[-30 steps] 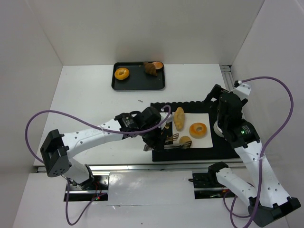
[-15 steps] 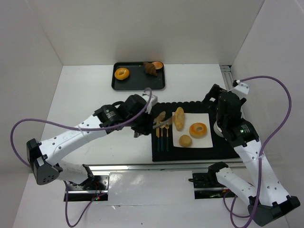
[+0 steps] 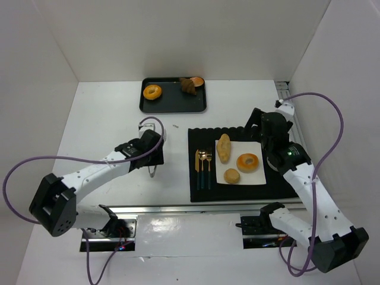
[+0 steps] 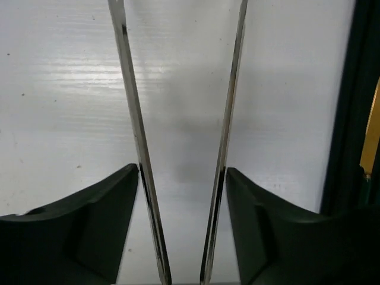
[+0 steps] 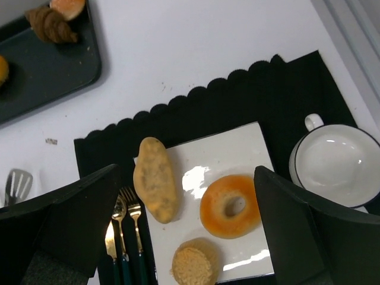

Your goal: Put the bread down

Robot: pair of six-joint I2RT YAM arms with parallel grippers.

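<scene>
Three breads lie on the white square plate [image 3: 256,148]: a long roll [image 3: 223,148], an orange bagel [image 3: 247,162] and a small round bun [image 3: 231,176]. All three also show in the right wrist view: the roll [image 5: 155,179], the bagel [image 5: 230,205] and the bun [image 5: 194,263]. My left gripper [image 3: 153,155] is over bare table left of the black mat [image 3: 249,189], shut on metal tongs [image 4: 133,119]. The tongs' two arms stand apart with nothing between them. My right gripper [image 5: 186,172] hangs open above the plate, holding nothing.
A black tray [image 3: 173,105] at the back holds another bagel [image 3: 152,92], a croissant [image 3: 188,86] and a bun [image 3: 198,81]. Gold cutlery [image 3: 203,169] lies on the mat left of the plate. A white mug [image 5: 335,163] stands right of the plate.
My left arm has pulled back leftward with the tongs, from over the small bun and cutlery to the bare table beside the mat. The right arm has shifted slightly.
</scene>
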